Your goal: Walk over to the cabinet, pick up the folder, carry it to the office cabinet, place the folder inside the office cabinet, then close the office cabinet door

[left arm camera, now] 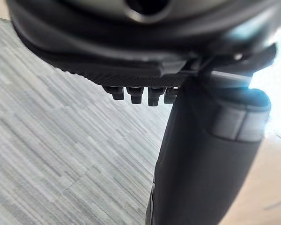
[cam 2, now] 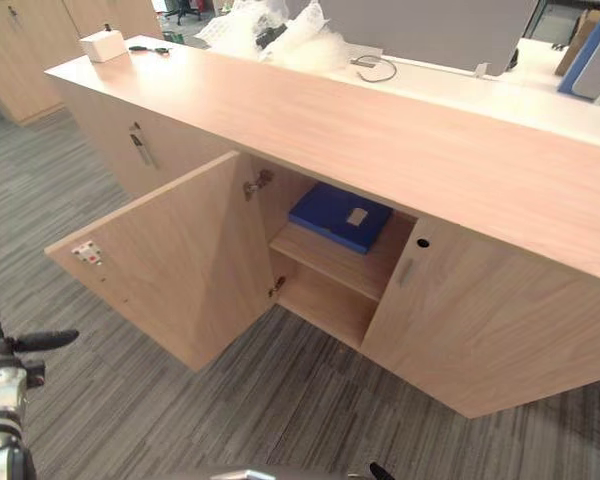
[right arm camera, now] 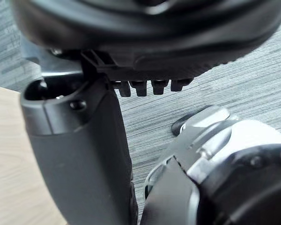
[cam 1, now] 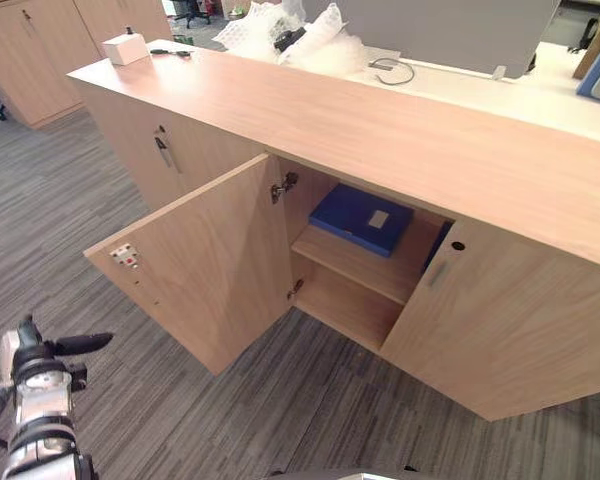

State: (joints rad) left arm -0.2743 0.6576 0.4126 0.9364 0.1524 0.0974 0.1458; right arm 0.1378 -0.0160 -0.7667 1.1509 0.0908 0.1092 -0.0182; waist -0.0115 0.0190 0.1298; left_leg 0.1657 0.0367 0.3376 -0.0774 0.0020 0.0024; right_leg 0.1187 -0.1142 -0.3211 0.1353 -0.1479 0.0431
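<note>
Already folder on cabinet shelf, door open; L robot hand, R robot hand slack, empty.

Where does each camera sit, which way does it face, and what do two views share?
Left eye view: on the head, looking down at the office cabinet, its open door and the blue folder on the shelf; left hand lower left.
Right eye view: beside it; shares cabinet, folder and left hand.
Left wrist view: on that wrist, along the left hand toward the carpet.
Right wrist view: on that wrist, along the right hand toward the carpet.
</note>
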